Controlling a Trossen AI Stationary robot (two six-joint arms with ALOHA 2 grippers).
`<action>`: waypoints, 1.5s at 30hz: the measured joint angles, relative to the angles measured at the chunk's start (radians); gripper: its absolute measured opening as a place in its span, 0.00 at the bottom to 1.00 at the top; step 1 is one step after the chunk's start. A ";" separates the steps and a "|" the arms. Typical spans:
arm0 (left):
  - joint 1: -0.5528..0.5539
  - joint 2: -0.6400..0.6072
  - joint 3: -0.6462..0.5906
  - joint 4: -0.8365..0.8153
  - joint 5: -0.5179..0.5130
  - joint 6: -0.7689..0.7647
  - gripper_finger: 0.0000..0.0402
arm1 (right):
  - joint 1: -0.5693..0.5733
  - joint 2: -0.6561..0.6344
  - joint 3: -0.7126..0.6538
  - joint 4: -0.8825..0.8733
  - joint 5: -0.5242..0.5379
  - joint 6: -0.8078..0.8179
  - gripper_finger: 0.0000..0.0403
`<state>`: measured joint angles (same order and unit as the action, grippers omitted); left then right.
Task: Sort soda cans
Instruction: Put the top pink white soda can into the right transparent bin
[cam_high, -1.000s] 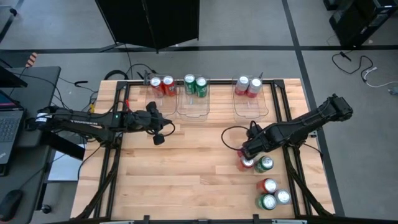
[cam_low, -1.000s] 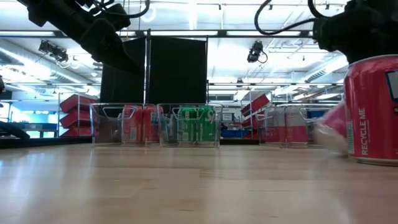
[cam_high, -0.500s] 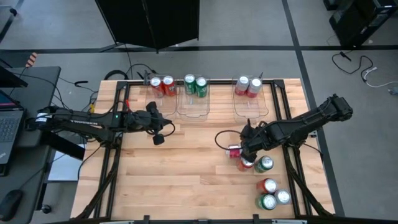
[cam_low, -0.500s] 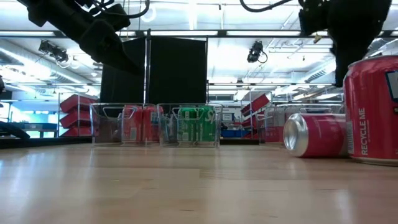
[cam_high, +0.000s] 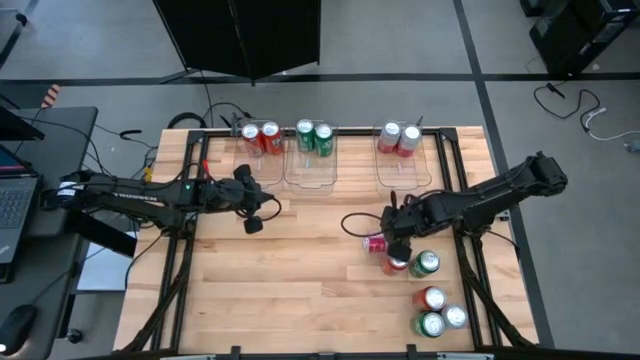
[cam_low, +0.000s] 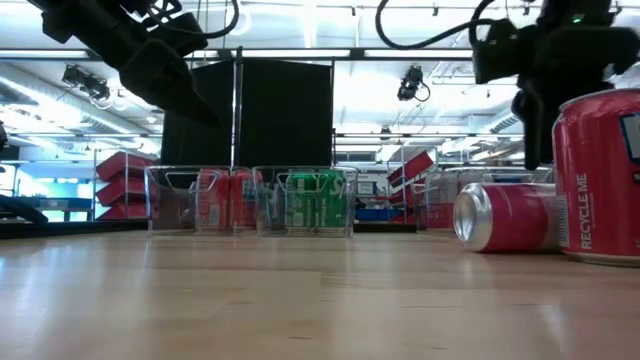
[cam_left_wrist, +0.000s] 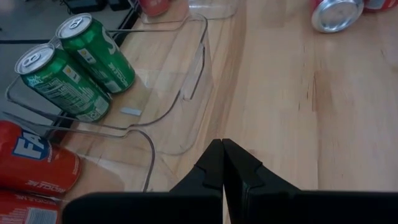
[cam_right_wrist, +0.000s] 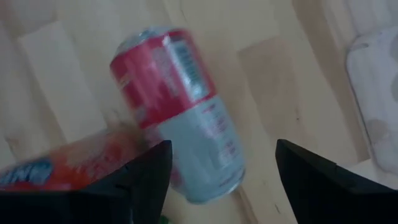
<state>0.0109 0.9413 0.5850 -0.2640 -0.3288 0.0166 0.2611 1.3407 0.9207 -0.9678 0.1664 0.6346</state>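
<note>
A red-and-silver soda can (cam_right_wrist: 177, 112) lies on its side on the table right of centre (cam_high: 376, 243), its silver top toward the table's left (cam_low: 505, 216). My right gripper (cam_right_wrist: 227, 180) hangs open just above it (cam_high: 397, 230), pointing down, one finger on either side of the can's bottom end. An upright red can (cam_high: 397, 264) and a green can (cam_high: 426, 263) stand just nearer. My left gripper (cam_left_wrist: 222, 165) is shut and holds nothing, raised over the left half of the table (cam_high: 252, 208).
Three clear bins stand along the far edge: two red cans in the left bin (cam_high: 260, 137), two green cans in the middle bin (cam_high: 314, 135), two silver-and-red cans in the right bin (cam_high: 399, 138). Three more cans (cam_high: 438, 312) stand near the near right corner.
The red-and-silver can has tipped over beneath my right gripper and now lies still on its side. My right gripper has rolled about its pointing line and sunk a little over the can, staying open.
</note>
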 joint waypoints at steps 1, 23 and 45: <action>0.000 0.000 0.000 0.000 0.000 0.000 0.00 | 0.007 0.000 0.000 -0.004 0.000 0.000 0.67; 0.000 0.000 0.000 -0.003 0.000 0.008 0.00 | -0.089 -0.001 -0.125 0.243 -0.053 -0.043 0.69; 0.000 0.000 0.000 -0.023 0.000 0.007 0.00 | -0.234 0.000 0.034 0.067 -0.015 0.428 0.70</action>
<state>0.0109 0.9409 0.5846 -0.2868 -0.3290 0.0238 0.0271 1.3403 0.9544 -0.9008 0.1515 1.0626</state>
